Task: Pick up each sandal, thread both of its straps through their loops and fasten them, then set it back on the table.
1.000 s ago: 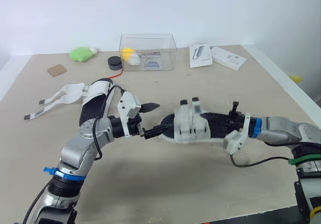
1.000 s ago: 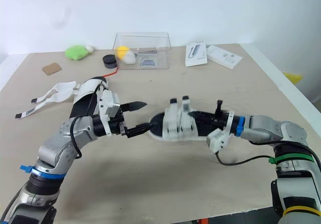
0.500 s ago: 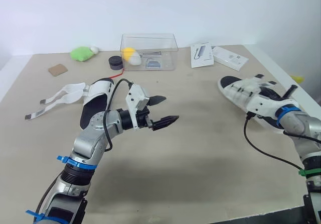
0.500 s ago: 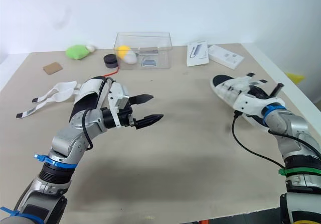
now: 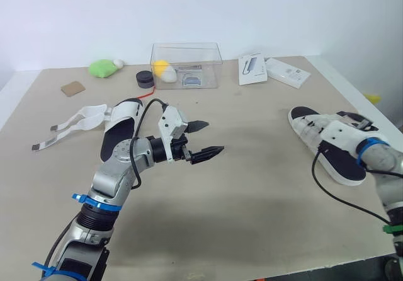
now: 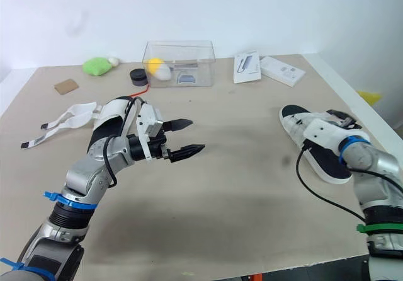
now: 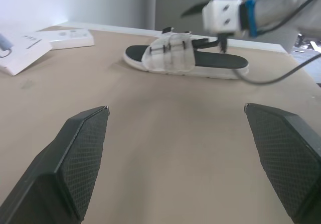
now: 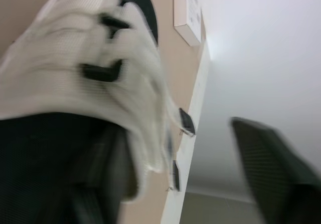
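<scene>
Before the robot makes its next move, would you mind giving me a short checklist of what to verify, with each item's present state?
1. The sandal on the right sits flat on the table: ok.
2. Its two straps lie closed across the footbed: ok.
3. The right hand is clear of that sandal: cannot tell; it is open and close over it.
4. The left hand is open and empty: ok.
5. The second sandal, beside the left forearm, is fastened: not ok; its loose straps trail across the table.
</scene>
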Tool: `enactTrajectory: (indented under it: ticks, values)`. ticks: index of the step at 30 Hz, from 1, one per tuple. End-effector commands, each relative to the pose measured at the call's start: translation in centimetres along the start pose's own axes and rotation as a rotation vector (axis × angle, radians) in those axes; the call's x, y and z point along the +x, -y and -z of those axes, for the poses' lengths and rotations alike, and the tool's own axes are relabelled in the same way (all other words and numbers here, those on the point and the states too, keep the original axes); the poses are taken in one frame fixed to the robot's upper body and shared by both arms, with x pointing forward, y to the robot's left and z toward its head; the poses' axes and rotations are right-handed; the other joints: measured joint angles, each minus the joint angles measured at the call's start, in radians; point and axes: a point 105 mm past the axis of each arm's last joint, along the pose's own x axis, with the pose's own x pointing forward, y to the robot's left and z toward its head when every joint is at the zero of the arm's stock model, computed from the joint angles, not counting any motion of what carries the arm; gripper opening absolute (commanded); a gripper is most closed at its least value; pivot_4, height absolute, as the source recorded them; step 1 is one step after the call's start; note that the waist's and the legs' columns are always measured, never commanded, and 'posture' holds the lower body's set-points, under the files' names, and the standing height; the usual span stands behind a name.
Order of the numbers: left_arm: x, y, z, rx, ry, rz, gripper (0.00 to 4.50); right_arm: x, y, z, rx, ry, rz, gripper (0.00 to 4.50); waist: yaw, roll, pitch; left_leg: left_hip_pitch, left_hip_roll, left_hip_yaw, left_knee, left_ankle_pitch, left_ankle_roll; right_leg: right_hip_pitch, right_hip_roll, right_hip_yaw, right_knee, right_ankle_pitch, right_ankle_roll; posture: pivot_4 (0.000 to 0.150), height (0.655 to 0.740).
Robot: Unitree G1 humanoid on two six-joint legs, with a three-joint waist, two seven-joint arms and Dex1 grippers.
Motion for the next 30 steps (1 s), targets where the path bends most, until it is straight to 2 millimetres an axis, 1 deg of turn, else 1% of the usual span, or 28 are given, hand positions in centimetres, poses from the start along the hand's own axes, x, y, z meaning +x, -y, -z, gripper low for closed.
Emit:
enactTrajectory:
  ticks: [1,4,5,8,10,12,13,15,17,19,21,22,24,26,30]
  values:
    - [-0.7,0.1,-1.1,0.025,0.029,-0.008,4.5,-1.6,2.0,0.9,0.032,0.035,-0.006,4.48,0.0,0.0,0.0,0.0,0.0,0.0,0.0,0.0,0.0,0.0,0.0,0.0,0.0,0.0,0.0,0.15,0.74]
    - [-1.3,-0.2,-0.7,0.024,0.008,-0.03,4.5,-2.8,1.1,1.7,0.037,0.072,-0.152,4.48,-0.001,0.0,0.0,0.0,0.0,0.001,0.0,-0.001,0.001,0.0,-0.001,0.001,-0.001,0.0,0.0,0.15,0.74]
    - [-1.5,-0.3,-0.6,0.026,0.006,-0.037,4.5,-3.1,1.1,1.6,0.075,0.096,-0.176,4.48,-0.001,0.0,0.0,0.0,0.0,0.001,0.0,-0.001,0.001,0.0,0.0,0.001,-0.001,0.0,0.001,0.15,0.74]
    - [-1.8,-0.7,-0.8,0.033,0.007,-0.059,4.5,-3.6,2.4,0.0,0.302,0.215,-0.187,4.48,-0.005,0.0,0.0,0.001,0.0,0.001,0.0,-0.001,0.001,0.0,0.0,0.001,-0.001,0.0,0.0,0.15,0.74]
    - [-2.2,-1.2,-0.7,0.048,-0.007,-0.095,4.5,-4.0,4.2,-2.4,0.53,0.35,-0.189,4.48,-0.007,0.0,0.0,0.003,0.0,0.001,0.001,0.0,0.001,0.001,0.002,0.002,-0.001,0.002,0.0,0.15,0.74]
    - [-2.8,-1.7,-0.8,0.087,-0.027,-0.137,4.5,-4.5,4.8,-4.9,0.697,0.463,-0.252,4.48,-0.007,0.0,0.0,0.003,0.001,0.001,0.002,0.001,0.001,0.002,0.003,0.002,0.0,0.004,0.0,0.15,0.74]
    - [-3.2,-2.1,-1.1,0.119,-0.029,-0.176,4.5,-4.9,4.9,-6.3,0.756,0.513,-0.292,4.48,-0.006,0.0,0.0,0.003,0.002,0.0,0.002,0.002,0.003,0.002,0.003,0.002,0.0,0.005,-0.001,0.15,0.74]
    - [-4.6,-4.2,-1.6,0.213,-0.072,-0.332,4.5,-5.5,4.3,-10.0,0.864,0.619,-0.425,4.48,-0.004,-0.001,0.001,0.003,0.004,-0.001,0.002,0.003,0.003,0.002,0.004,0.0,0.0,0.005,-0.002,0.15,0.74]
    - [-6.3,-5.8,-1.7,0.341,-0.154,-0.464,4.5,-6.0,3.0,-13.8,0.901,0.704,-0.564,4.48,-0.003,-0.002,0.001,0.002,0.007,-0.001,0.003,0.003,0.003,0.002,0.007,-0.001,0.0,0.007,-0.004,0.15,0.74]
    - [-7.6,-6.6,-2.2,0.435,-0.206,-0.564,4.5,-6.7,2.0,-17.1,0.912,0.788,-0.689,4.48,-0.003,-0.002,0.001,0.002,0.009,-0.001,0.003,0.003,0.003,0.001,0.008,-0.001,0.0,0.007,-0.005,0.15,0.74]
    - [-9.5,-7.5,-2.8,0.499,-0.249,-0.701,4.5,-7.6,1.5,-21.0,0.912,0.902,-0.806,4.48,-0.004,-0.002,0.001,0.002,0.01,0.0,0.003,0.003,0.003,0.0,0.008,0.0,0.0,0.007,-0.005,0.15,0.74]
    - [-10.2,-7.8,-3.0,0.521,-0.266,-0.752,4.5,-8.0,1.4,-22.4,0.908,0.94,-0.841,4.48,-0.005,-0.002,0.001,0.0,0.01,0.0,0.003,0.003,0.003,-0.001,0.008,0.0,0.0,0.007,-0.005,0.15,0.74]
    - [-11.5,-8.3,-2.6,0.581,-0.335,-0.82,4.5,-8.2,1.6,-24.1,0.907,0.995,-0.887,4.48,0.0,-0.002,0.001,-0.002,0.01,0.0,0.003,0.003,0.003,-0.003,0.008,0.0,0.0,0.007,-0.005,0.15,0.74]
    - [-12.7,-8.7,-1.6,0.648,-0.426,-0.862,4.5,-8.1,1.5,-25.2,0.906,1.027,-0.919,4.48,0.004,-0.002,0.001,-0.004,0.01,-0.001,0.003,0.003,0.002,-0.003,0.007,-0.003,-0.001,0.007,-0.006,0.15,0.74]
    - [-14.0,-9.5,-0.5,0.727,-0.544,-0.921,4.5,-7.8,0.7,-25.9,0.864,1.039,-0.95,4.48,0.018,-0.003,0.001,-0.006,0.006,-0.001,0.003,0.001,0.003,-0.004,0.001,-0.005,-0.001,0.007,-0.008,0.15,0.74]
